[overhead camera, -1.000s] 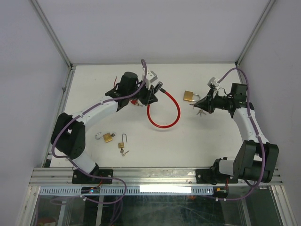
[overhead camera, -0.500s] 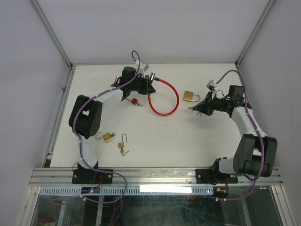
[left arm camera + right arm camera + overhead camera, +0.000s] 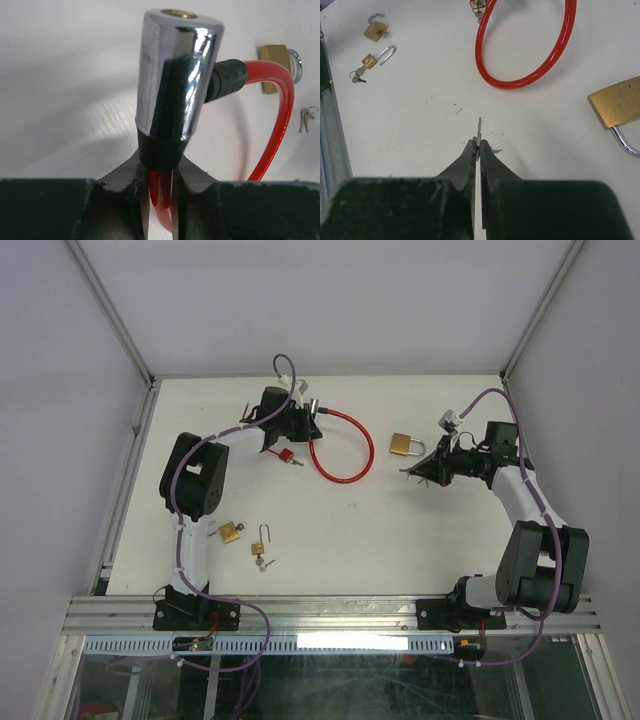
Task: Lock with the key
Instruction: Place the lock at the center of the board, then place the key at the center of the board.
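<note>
Since a second ago the left arm has folded back and its elbow has risen; the red cable lock [image 3: 344,448] has been dragged left and toward the far edge, while the right hand [image 3: 410,472] has shifted only slightly. Top view: the left hand [image 3: 306,418] sits at the far left-centre of the table [image 3: 420,550], holding the cable lock's chrome cylinder [image 3: 313,407], with the cable loop trailing out to its right. A small red padlock [image 3: 285,455] lies just beside that hand on the near side. A brass padlock [image 3: 403,445] lies between the loop and the right hand, apart from both. Two small brass padlocks [image 3: 229,532] with open shackles lie near the left arm's base. Left wrist view: the left hand [image 3: 160,167] is pinching the black collar under the chrome cylinder [image 3: 175,75], which stands upright above the fingers [image 3: 130,175]. The red cable [image 3: 281,117] arcs off to the right, and the brass padlock [image 3: 274,61] shows beyond it. Right wrist view: the right hand [image 3: 478,150] is pressed together on a thin key [image 3: 479,131], whose blade points forward past the fingertips, clear of the table. The cable loop [image 3: 520,81] lies ahead, the brass padlock [image 3: 619,107] to the right and the small brass padlocks [image 3: 374,31] far left.
</note>
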Available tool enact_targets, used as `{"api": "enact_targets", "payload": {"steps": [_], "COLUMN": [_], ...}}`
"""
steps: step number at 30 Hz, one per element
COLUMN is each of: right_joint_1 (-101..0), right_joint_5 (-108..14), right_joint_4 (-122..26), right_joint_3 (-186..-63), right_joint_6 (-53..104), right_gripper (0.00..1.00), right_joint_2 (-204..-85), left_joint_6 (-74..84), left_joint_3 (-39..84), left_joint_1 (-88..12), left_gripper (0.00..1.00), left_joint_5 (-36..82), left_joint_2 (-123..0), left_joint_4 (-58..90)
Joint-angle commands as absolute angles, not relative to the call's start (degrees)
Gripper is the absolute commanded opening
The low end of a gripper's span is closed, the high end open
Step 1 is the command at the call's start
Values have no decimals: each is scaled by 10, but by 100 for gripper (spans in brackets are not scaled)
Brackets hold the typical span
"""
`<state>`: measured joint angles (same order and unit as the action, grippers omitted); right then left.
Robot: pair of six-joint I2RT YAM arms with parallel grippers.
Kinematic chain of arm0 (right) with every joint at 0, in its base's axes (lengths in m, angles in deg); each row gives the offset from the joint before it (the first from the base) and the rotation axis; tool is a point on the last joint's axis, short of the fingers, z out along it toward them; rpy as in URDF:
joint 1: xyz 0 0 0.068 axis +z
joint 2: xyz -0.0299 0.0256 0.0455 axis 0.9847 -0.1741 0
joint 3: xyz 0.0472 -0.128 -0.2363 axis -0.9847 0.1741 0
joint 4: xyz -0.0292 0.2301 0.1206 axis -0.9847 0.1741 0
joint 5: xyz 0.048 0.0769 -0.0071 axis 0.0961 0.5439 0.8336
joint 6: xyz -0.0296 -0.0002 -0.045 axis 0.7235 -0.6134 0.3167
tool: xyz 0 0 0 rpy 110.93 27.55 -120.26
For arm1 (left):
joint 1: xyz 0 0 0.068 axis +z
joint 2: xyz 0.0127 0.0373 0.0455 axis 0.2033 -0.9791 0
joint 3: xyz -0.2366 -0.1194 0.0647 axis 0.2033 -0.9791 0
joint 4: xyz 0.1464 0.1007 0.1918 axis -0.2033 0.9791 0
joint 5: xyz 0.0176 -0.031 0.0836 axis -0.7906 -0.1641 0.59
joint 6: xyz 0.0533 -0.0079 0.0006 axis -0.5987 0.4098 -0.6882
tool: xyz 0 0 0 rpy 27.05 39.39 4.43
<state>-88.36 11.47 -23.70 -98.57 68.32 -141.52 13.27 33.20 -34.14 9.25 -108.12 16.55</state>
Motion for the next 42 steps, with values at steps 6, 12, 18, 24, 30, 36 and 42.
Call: {"api": "enact_targets", "payload": {"steps": [6,12,18,24,30,36,42], "right_joint_1": [-886,-885,-885,-877,-855,-821,-774], "right_joint_5": [129,125,124,114,98,78,45], "right_joint_4": [-252,-250,-250,-249,-235,-200,-225], "right_joint_3": [-992,-993,-995,-999,-1028,-1081,-1105], "right_joint_6": [672,672,669,669,671,687,671], "right_gripper": [0,0,0,0,0,0,0], "right_joint_2": [-1421,-1422,-1423,-1423,-1425,-1450,-1459], "left_joint_6": [120,101,67,49,56,78,150], "left_joint_3": [351,336,307,256,126,-44,-158], "left_joint_1": [-334,-333,-334,-334,-334,-333,-331], "left_gripper": [27,35,50,59,67,86,99], "left_joint_5": [150,183,216,232,239,222,200], "left_joint_2": [-1068,-1044,-990,-918,-777,-620,-530], "left_joint_4": [135,139,135,103,-14,-152,-219]}}
